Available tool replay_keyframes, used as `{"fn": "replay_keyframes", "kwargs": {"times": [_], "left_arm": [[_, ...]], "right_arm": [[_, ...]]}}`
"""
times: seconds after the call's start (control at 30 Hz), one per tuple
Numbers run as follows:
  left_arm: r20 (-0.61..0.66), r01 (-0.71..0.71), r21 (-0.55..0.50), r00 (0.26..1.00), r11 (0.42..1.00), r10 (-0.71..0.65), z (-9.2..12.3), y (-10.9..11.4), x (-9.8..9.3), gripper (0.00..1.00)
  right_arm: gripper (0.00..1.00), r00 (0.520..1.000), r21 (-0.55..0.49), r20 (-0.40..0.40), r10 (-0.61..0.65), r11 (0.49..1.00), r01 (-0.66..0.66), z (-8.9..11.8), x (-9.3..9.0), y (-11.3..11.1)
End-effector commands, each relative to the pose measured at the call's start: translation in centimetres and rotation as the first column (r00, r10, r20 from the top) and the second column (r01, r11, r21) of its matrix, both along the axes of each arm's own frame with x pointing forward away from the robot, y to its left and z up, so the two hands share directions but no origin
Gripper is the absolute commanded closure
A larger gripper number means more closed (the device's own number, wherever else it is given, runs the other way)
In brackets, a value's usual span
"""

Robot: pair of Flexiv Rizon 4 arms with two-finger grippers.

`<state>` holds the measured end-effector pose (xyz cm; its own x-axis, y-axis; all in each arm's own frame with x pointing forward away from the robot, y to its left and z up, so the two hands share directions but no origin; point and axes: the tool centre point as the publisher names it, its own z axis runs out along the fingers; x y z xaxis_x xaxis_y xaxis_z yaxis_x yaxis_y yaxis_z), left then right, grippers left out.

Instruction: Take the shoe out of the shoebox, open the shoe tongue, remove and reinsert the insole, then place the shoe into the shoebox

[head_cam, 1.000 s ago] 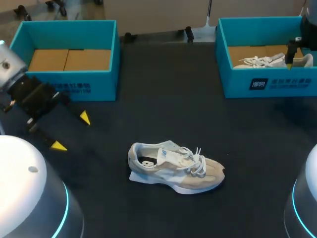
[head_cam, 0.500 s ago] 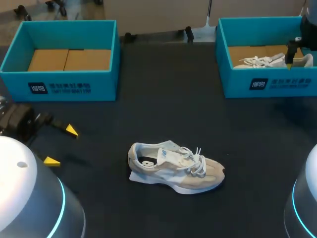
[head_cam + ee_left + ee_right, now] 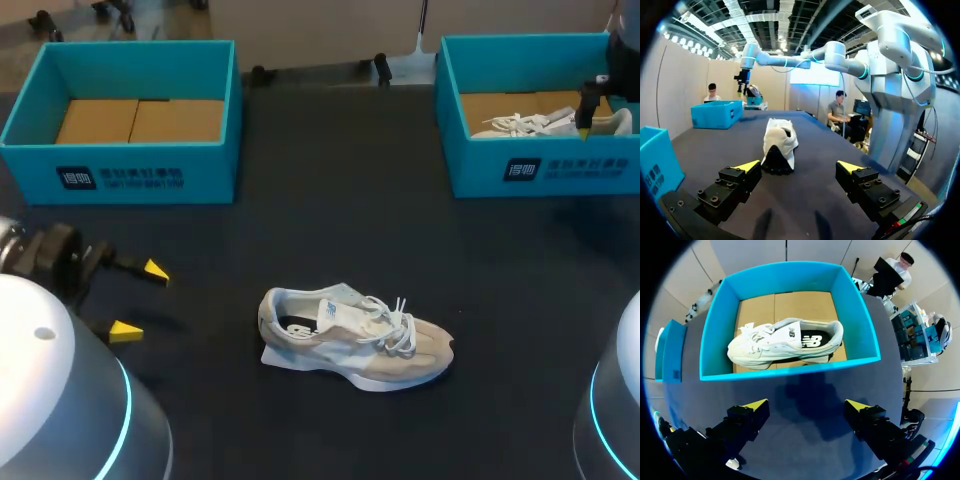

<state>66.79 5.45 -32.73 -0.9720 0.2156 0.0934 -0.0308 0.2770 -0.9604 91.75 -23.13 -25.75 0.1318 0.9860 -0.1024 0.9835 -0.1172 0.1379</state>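
Yellow-tipped left gripper (image 3: 140,300) spread wide, empty, low over dark table (image 3: 330,190). Beige shoe (image 3: 355,335) ahead of it, on table mid-front, heel toward gripper, well apart. Right gripper (image 3: 807,405) also wide, empty, above right shoebox (image 3: 860,330) holding white shoe (image 3: 785,342). Left shoebox (image 3: 130,170) at far left.

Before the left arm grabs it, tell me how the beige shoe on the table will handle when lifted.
The shoe looks like a fabric trainer, so probably light, its soft upper giving under the jaws. The thick sole should stay fairly stiff. Its loose laces would likely dangle; standing on its sole, it should slide, not roll, if pushed.
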Motion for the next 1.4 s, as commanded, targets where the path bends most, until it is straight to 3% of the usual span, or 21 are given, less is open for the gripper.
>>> {"fn": "replay_keyframes", "kwargs": {"times": [0.03, 0.4, 0.77, 1.13, 1.4], "left_arm": [[0.003, -0.019, -0.011, 1.000, 1.000, 0.019, -0.7, -0.6, -0.3, 0.00], [0.003, -0.019, -0.011, 1.000, 1.000, 0.019, -0.7, -0.6, -0.3, 0.00], [0.010, -0.044, 0.004, 0.999, 0.999, 0.044, -2.3, -3.3, -0.2, 0.00], [0.010, -0.044, 0.004, 0.999, 0.999, 0.044, -2.3, -3.3, -0.2, 0.00], [-0.018, -0.067, -0.080, 0.998, 0.995, 0.065, -4.2, -3.7, 0.9, 0.00]], "right_arm": [[0.00, 1.000, 0.001, 0.002, 0.000, 1.000, 0.000, 0.0, -0.1, 0.0], [0.00, 1.000, 0.001, 0.002, 0.000, 1.000, 0.000, 0.0, -0.1, 0.0], [0.00, 1.000, 0.001, 0.002, 0.000, 1.000, 0.000, 0.0, -0.1, 0.0], [0.00, 1.000, 0.001, 0.002, 0.000, 1.000, 0.000, 0.0, -0.1, 0.0], [0.00, 1.000, 0.001, 0.002, 0.000, 1.000, 0.000, 0.0, -0.1, 0.0]]}}
